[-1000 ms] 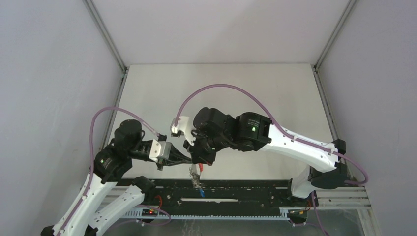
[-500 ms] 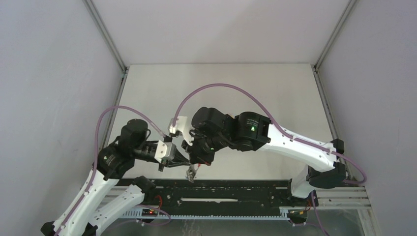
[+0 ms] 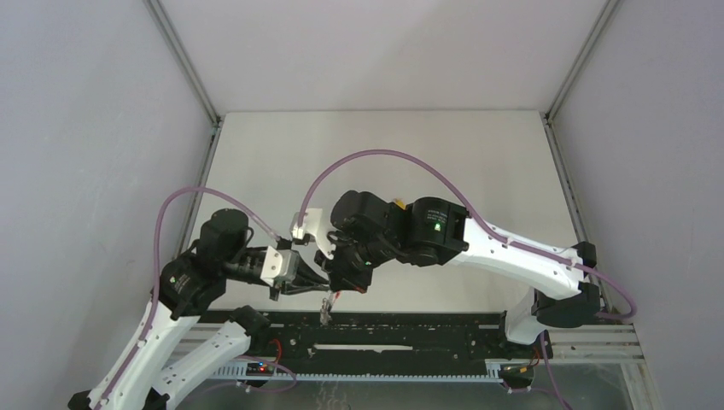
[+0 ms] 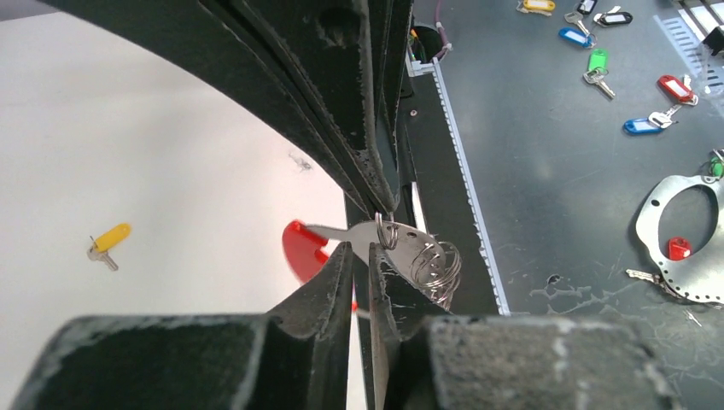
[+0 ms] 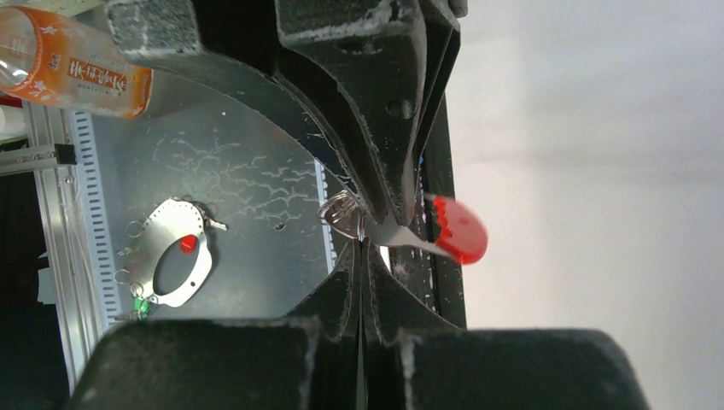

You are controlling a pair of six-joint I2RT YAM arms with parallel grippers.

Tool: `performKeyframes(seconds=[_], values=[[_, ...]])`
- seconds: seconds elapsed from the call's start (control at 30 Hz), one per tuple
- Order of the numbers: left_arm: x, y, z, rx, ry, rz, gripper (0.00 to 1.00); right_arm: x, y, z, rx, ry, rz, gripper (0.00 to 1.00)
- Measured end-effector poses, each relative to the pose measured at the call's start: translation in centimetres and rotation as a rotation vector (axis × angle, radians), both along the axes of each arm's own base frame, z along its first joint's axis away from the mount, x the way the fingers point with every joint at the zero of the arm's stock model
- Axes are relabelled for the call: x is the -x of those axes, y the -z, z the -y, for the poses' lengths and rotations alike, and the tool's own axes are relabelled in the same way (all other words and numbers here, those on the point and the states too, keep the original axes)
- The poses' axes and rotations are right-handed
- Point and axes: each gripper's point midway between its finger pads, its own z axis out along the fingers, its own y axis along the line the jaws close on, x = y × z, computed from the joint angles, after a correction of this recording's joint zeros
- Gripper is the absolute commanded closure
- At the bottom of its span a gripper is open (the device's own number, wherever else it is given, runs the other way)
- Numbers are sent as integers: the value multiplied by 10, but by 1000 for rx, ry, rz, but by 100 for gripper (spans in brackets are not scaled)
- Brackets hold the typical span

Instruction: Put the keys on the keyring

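Note:
The keyring hangs in the air near the table's front edge, with its red tag (image 4: 300,249) joined to a flat metal plate carrying several wire rings (image 4: 431,260). My right gripper (image 5: 362,245) is shut on a wire ring threaded through the plate, and the red tag (image 5: 458,229) sticks out to the side. My left gripper (image 4: 359,250) meets it from the opposite side. Its jaws stand a narrow slit apart, tips right under the plate. One yellow-headed key (image 4: 109,241) lies on the white table. Blue-tagged keys lie on the dark floor. From above, both grippers (image 3: 329,282) crowd together over the keyring (image 3: 327,307).
A black rail (image 3: 410,329) runs along the table's front edge just below the grippers. Beyond it, on the dark floor, lie several coloured key tags (image 4: 598,68), an oval metal plate (image 5: 175,248) and an orange-labelled bottle (image 5: 77,64).
Both grippers and the keyring have drifted slightly. The left jaws have eased apart a little. A blue bit that hung under the keyring a second ago no longer shows.

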Motion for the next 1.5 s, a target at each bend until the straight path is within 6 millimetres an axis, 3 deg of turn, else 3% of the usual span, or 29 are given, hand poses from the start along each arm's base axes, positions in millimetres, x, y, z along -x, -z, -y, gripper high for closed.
performKeyframes(seconds=[0.23, 0.47, 0.67, 0.9, 1.17, 1.37, 1.5], values=[[6, 0, -3, -8, 16, -6, 69, 2, 1, 1, 12, -6, -7, 100], [13, 2, -6, -22, 45, -2, 68, 2, 4, 0, 18, -7, -7, 100], [11, -1, -5, -17, 46, 0, 77, 2, 7, -3, 26, -11, -10, 100], [7, -7, -1, 5, 38, 17, 99, 1, 4, -8, 19, -12, -9, 100], [5, -2, -3, -9, 55, 89, 100, 1, 6, -8, 27, -17, -8, 100], [5, -1, -4, -10, 68, 144, 100, 2, 2, -12, 1, -22, -9, 62], [6, -9, -3, 36, 75, 192, 100, -1, -15, -4, -114, -5, 21, 45]])
